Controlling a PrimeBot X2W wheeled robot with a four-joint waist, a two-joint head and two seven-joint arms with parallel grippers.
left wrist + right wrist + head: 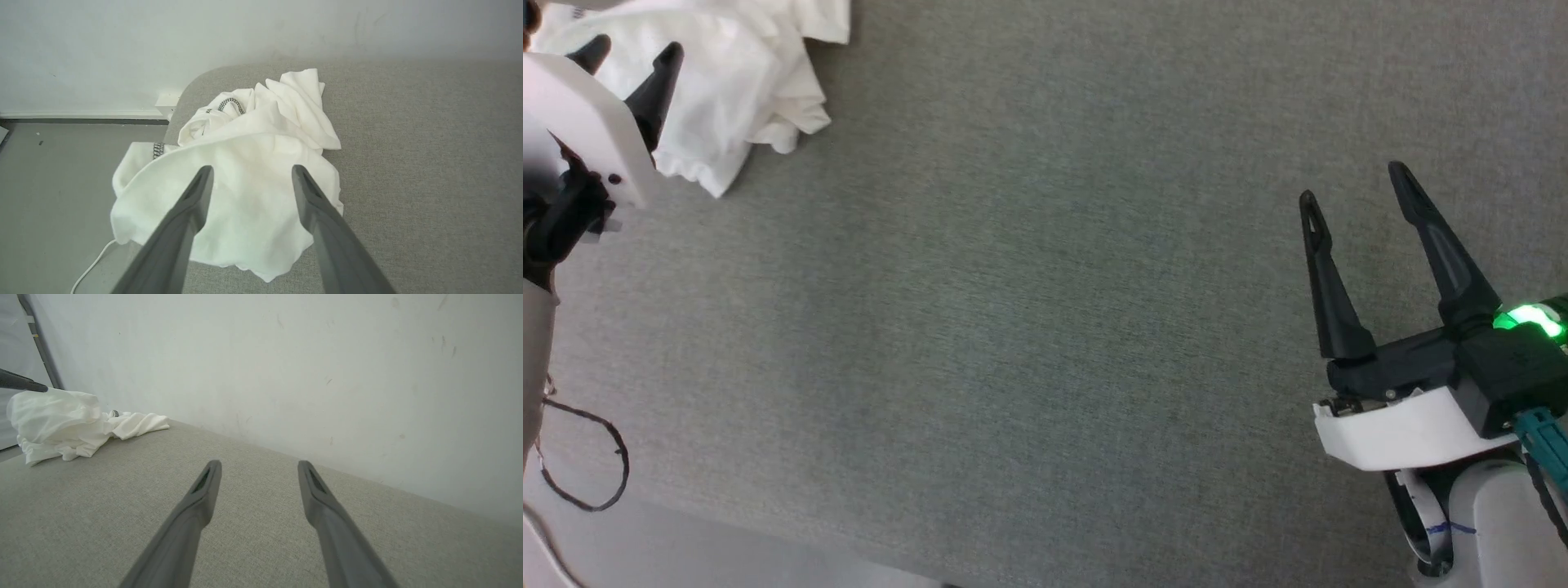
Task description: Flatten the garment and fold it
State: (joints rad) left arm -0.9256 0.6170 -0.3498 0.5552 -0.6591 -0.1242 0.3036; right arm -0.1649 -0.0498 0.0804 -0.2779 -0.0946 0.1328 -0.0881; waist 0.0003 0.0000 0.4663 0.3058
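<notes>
The garment [737,77] is a crumpled white heap at the far left corner of the grey table [1045,310]. In the left wrist view the garment [253,171] shows dark stitched seams and hangs partly over the table's rounded corner. My left gripper [633,51] hovers open just above the heap, its two fingers [192,200] spread with nothing between them. My right gripper [1356,184] stands open over bare table at the right, far from the cloth. In the right wrist view the garment [69,422] lies at the far left, and my gripper [259,465] is open.
A pale wall [327,367] rises right behind the table's far edge. Grey floor [61,183] lies past the table's left corner, with a thin white cable [92,265] on it. A dark wire loop [600,457] hangs near my left arm.
</notes>
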